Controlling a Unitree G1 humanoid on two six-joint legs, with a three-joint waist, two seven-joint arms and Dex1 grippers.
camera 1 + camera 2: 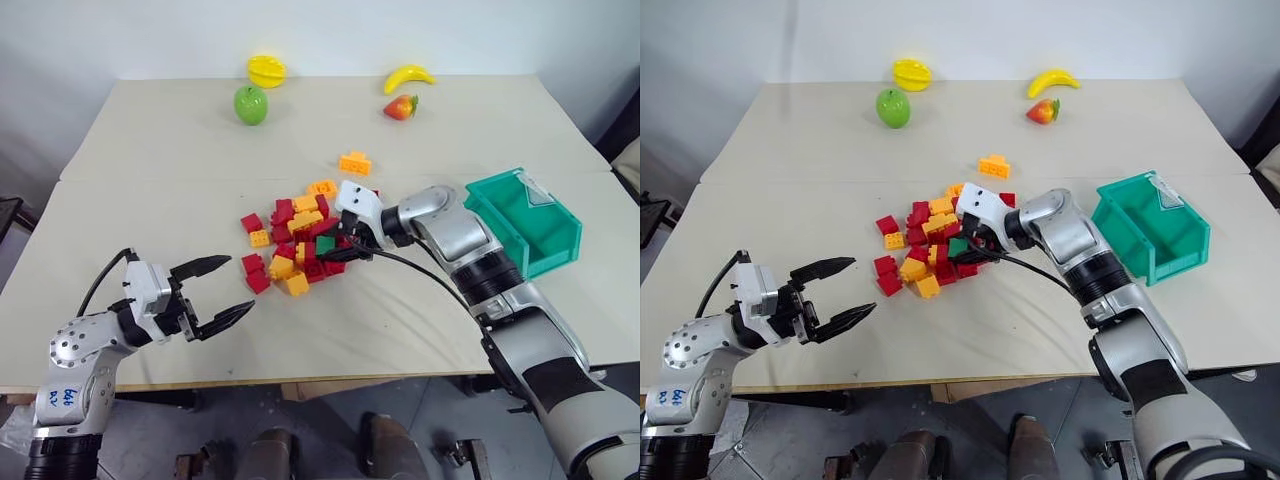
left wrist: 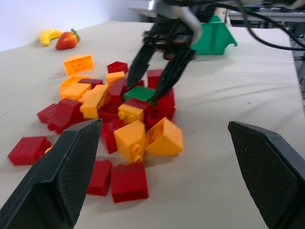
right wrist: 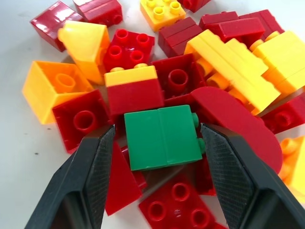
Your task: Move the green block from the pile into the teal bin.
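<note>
The green block (image 3: 164,137) lies on its side on top of the pile (image 1: 290,245) of red and orange-yellow bricks at mid-table. My right gripper (image 3: 157,128) reaches into the pile from the right, angled down, with one black finger on each side of the block, not yet shut on it. The block rests on the red bricks beneath it. My left gripper (image 1: 238,285) hovers open over bare table at the front left, pointing toward the pile and holding nothing. The teal bin (image 1: 520,215) stands on the right side of the table, beyond my right forearm.
One orange brick (image 1: 355,162) lies apart behind the pile. A green apple (image 1: 251,104), a yellow fruit (image 1: 266,70), a banana (image 1: 408,76) and a strawberry (image 1: 400,107) sit along the far edge. Bare table lies between the pile and the bin.
</note>
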